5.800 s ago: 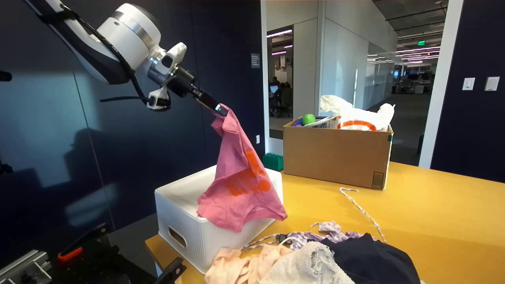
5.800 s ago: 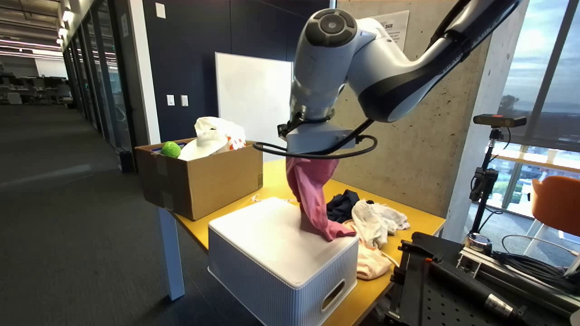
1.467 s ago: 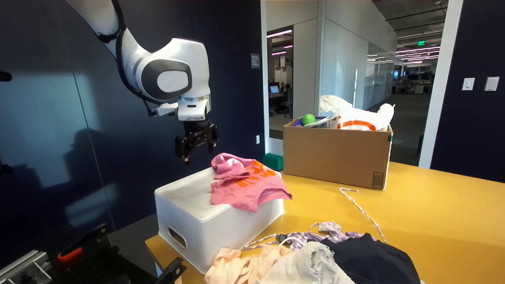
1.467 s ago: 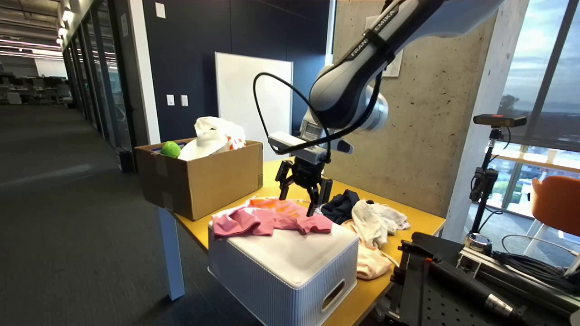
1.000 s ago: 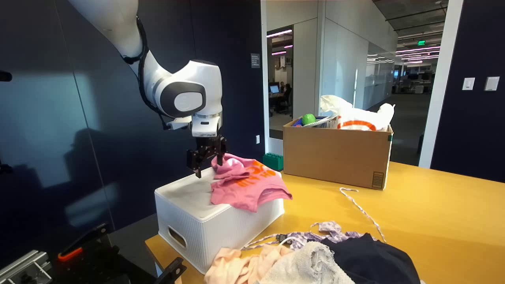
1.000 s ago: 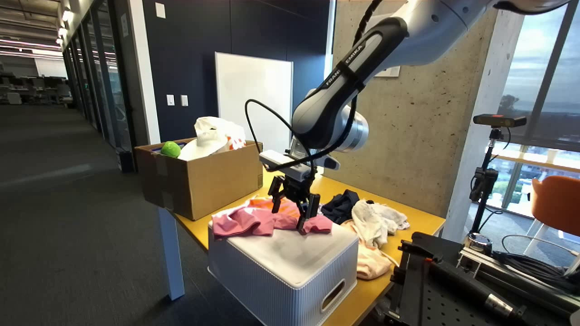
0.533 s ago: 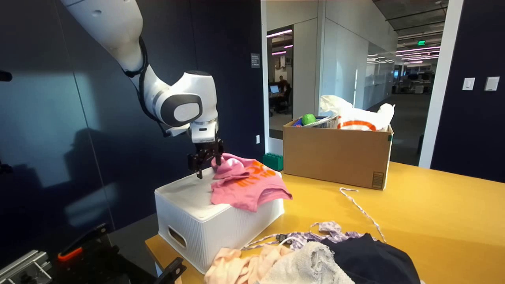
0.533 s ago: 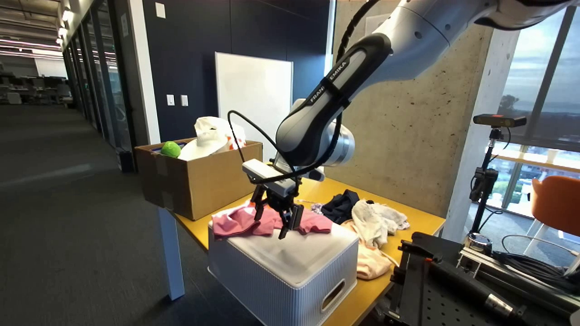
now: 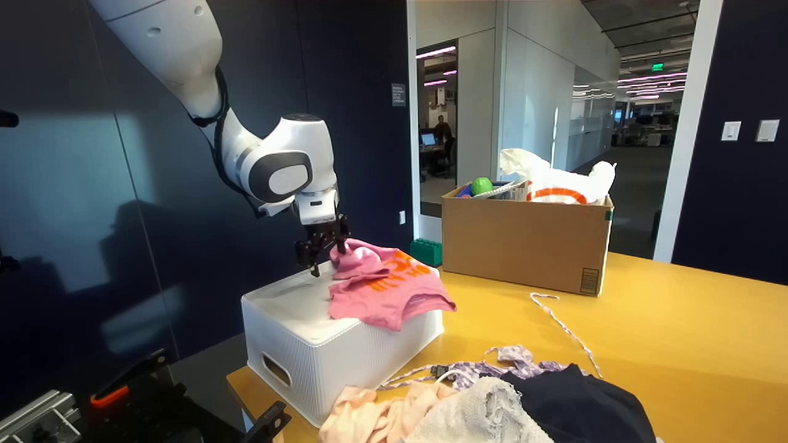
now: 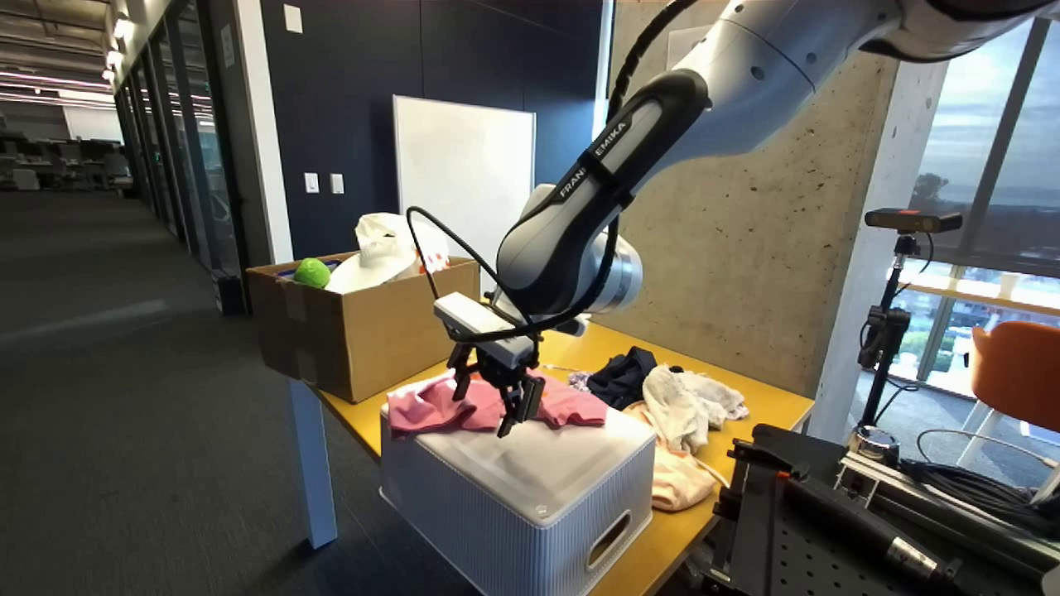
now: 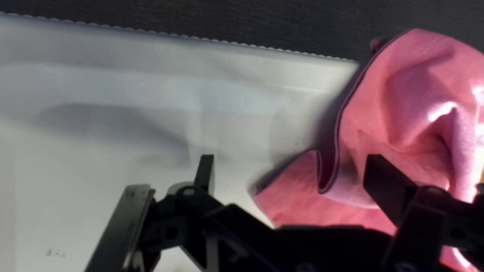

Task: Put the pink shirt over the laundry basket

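Note:
The pink shirt (image 9: 400, 295) with orange lettering lies rumpled on the white laundry basket (image 9: 283, 307), partly draped over its edges. The laundry basket (image 10: 538, 476) stands with a flat, solid face upward, and part of that face is bare. Just above it, my gripper (image 9: 329, 261) points down with its jaws wide apart. In the wrist view, one side of the gripper (image 11: 290, 156) is over bare basket and the other over the pink shirt (image 11: 412, 113). Nothing is gripped; whether a finger touches the cloth I cannot tell.
A cardboard box (image 9: 523, 246) holding a white bag and a green ball stands on the yellow table (image 9: 677, 320). Peach, grey and dark clothes (image 9: 585, 400) are heaped beside the basket. A thin braided cord (image 9: 563, 326) and a green block (image 9: 425, 251) also lie there.
Several seconds ago the shirt hung from my gripper; now it rests on the basket, let go. The open gripper came down toward the basket, then shifted sideways along it; the shirt stayed put.

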